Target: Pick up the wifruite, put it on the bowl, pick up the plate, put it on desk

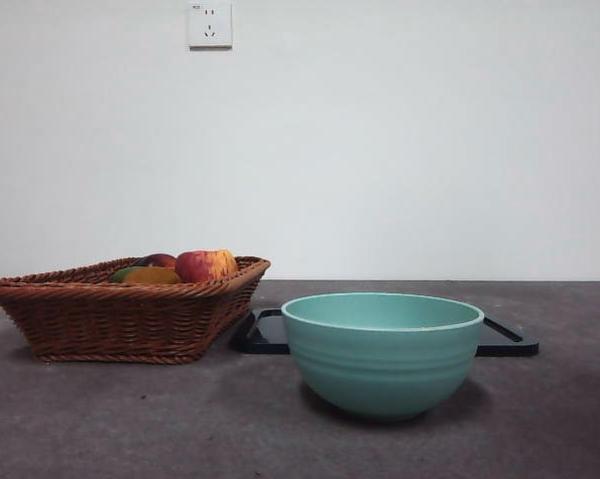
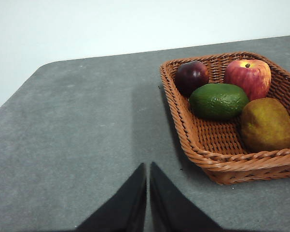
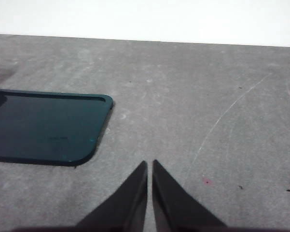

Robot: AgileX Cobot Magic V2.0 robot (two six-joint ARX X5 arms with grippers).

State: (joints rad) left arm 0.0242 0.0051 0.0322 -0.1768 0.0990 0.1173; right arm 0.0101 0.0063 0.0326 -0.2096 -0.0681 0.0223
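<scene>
The left claw [image 2: 148,166], jaws pressed together and empty, is the nearer one: the wifruite [image 2: 267,124] lies ahead in the basket [image 2: 217,157], long axis slanting away.

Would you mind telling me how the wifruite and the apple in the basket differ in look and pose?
The wifruite is dull brownish-orange; the apple is glossier, red with yellow. The wifruite is oval and lies on its side, while the apple is rounder and stands upright, stem up. The wifruite lies at the basket's end nearer the left end effector; the apple lies farther back. Both sit in the basket, beside the green fruit.
</scene>
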